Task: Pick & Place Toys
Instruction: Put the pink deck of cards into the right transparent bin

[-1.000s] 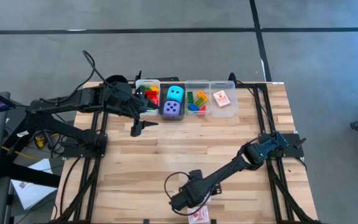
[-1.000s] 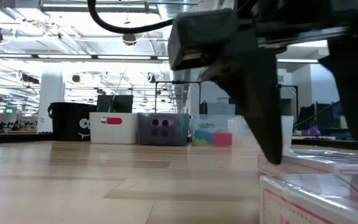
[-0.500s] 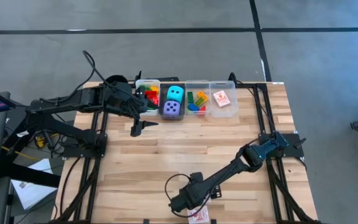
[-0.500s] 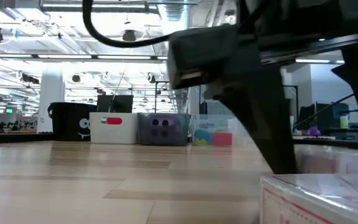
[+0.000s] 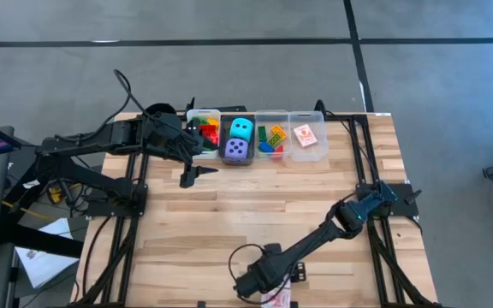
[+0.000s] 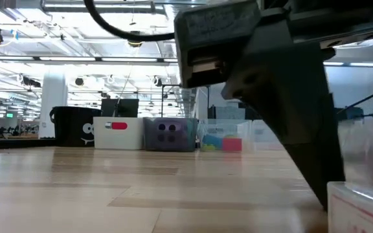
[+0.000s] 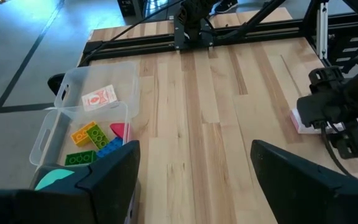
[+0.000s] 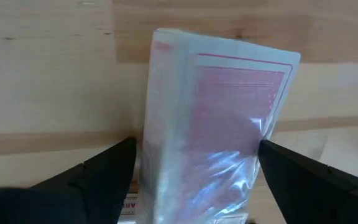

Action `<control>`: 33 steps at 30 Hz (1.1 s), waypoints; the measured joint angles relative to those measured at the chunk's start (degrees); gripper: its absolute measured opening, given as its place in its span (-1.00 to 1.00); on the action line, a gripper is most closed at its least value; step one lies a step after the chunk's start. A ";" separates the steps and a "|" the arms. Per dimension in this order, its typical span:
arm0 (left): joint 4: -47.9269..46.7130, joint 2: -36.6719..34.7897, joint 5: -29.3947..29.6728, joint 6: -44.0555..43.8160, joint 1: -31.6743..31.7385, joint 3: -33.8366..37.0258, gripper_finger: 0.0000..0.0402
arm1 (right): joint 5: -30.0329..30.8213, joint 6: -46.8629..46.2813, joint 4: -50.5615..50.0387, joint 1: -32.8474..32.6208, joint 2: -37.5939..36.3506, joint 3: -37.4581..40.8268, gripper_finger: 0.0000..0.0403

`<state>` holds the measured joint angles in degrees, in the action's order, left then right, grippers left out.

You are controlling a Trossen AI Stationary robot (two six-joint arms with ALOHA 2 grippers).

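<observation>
A shrink-wrapped pack of red-white cards lies at the table's near edge, around six o'clock on the tabletop. My right gripper straddles it, fingers spread wide on both sides and not yet touching. The glossy film looks slippery, so I judge an off-centre squeeze could push the pack over the edge. My right arm stretches long and low toward seven o'clock. My left gripper waits spread apart beside the bins at eleven o'clock.
</observation>
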<state>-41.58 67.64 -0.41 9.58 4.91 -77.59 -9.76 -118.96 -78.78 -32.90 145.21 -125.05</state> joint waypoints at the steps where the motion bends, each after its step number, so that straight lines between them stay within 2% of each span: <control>1: -0.02 0.00 -0.02 0.00 -0.02 0.01 0.49 | 0.04 -1.17 0.06 -0.25 0.00 0.02 0.64; 6: 0.00 0.00 -0.02 0.00 -0.01 0.00 0.49 | 0.88 -4.46 1.54 -1.16 0.02 0.09 0.45; 10: -0.02 0.01 0.00 0.00 0.00 0.01 0.49 | 1.36 -6.00 2.77 -1.42 0.02 0.13 0.17; 13: 0.00 0.00 -0.01 0.00 -0.02 0.00 0.49 | 1.71 -5.79 3.51 -1.24 0.04 0.08 -0.16; 17: -0.02 0.00 -0.02 0.00 -0.01 0.01 0.49 | 2.20 -3.86 4.26 -0.68 -0.41 0.02 -0.71; 20: 0.00 0.01 0.00 0.00 -0.01 0.01 0.49 | 3.64 -0.94 1.75 -0.33 0.08 -2.89 -0.70; 25: 0.00 0.01 -0.01 0.00 0.00 0.01 0.49 | 5.66 1.75 -10.11 0.89 0.37 -8.71 -0.70; 33: 0.17 0.04 0.00 0.00 -0.01 0.01 0.49 | 21.09 4.03 -11.01 5.00 -5.46 -8.59 -0.70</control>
<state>-41.42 67.68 -0.41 9.58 4.90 -77.58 11.33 -114.93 -89.80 -27.90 139.75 -133.64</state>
